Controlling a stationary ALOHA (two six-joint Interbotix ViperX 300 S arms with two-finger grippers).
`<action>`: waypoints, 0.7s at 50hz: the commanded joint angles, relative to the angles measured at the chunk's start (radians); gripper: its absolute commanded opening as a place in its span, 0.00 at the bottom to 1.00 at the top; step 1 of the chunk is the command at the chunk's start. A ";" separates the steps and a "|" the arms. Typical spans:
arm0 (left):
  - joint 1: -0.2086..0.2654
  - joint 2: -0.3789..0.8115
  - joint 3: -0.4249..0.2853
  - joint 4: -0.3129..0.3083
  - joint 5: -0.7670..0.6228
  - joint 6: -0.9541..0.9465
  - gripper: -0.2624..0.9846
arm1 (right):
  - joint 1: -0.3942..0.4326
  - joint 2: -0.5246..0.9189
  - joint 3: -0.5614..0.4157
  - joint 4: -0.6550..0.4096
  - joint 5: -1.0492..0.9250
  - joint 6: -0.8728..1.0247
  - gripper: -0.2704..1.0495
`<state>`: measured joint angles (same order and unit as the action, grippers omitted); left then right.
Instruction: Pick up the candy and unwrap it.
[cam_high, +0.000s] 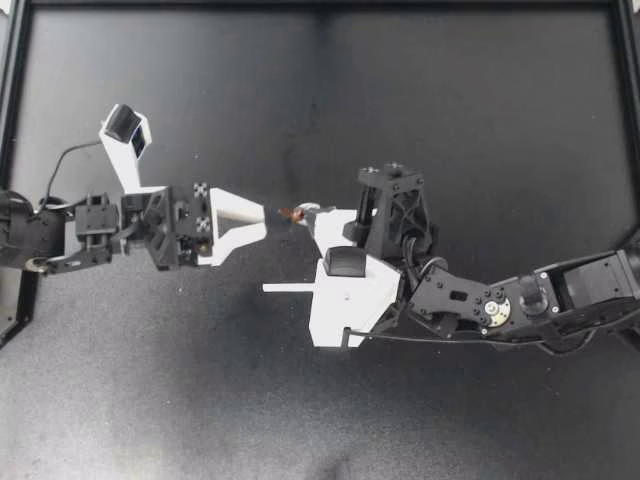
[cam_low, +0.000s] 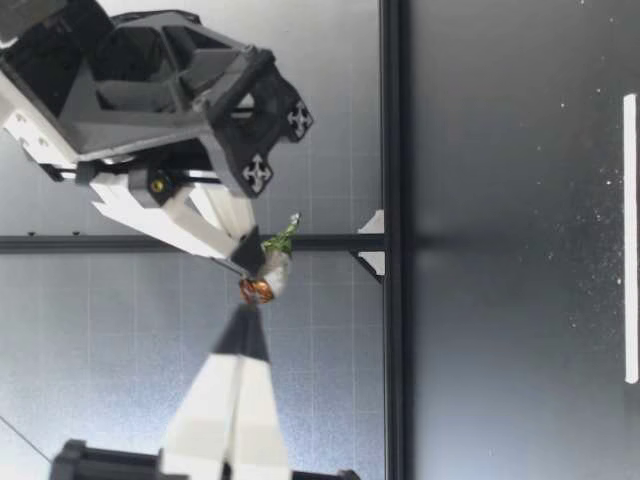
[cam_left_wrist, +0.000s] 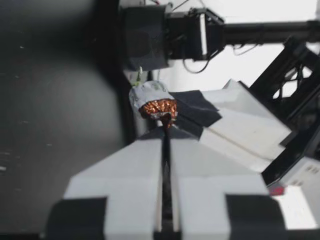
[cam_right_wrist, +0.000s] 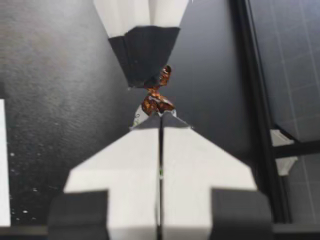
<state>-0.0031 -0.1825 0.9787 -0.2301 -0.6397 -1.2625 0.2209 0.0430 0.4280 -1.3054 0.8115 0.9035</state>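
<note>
The candy (cam_high: 293, 213) is a small piece in copper-brown foil with a white and green bit (cam_low: 279, 252) at one end, held in the air between both grippers. My left gripper (cam_high: 264, 212) reaches in from the left, shut on one twisted end of the wrapper (cam_left_wrist: 159, 107). From the right, my right gripper (cam_high: 310, 215) is shut on the other end (cam_right_wrist: 156, 102). In the low view the candy (cam_low: 257, 290) hangs above the table, pinched between the left gripper (cam_low: 245, 320) and the right gripper (cam_low: 250, 262). Their fingertips almost meet.
The dark table mat (cam_high: 320, 100) lies bare around the arms. A black frame rail (cam_high: 12, 150) runs along the left and far edges. The right arm's body (cam_high: 500, 300) stretches across the right half of the table.
</note>
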 joint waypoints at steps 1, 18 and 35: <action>0.002 -0.021 -0.002 0.020 -0.008 0.083 0.07 | -0.005 -0.035 -0.012 0.000 -0.012 0.003 0.04; 0.002 -0.061 0.003 0.066 0.067 0.541 0.10 | -0.003 -0.048 -0.023 0.011 -0.028 0.005 0.04; 0.002 -0.060 0.005 0.060 0.095 0.630 0.64 | 0.000 -0.046 -0.038 0.046 -0.037 0.005 0.04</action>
<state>0.0000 -0.2270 0.9940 -0.1672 -0.5461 -0.6305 0.2209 0.0307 0.4172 -1.2609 0.7747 0.9050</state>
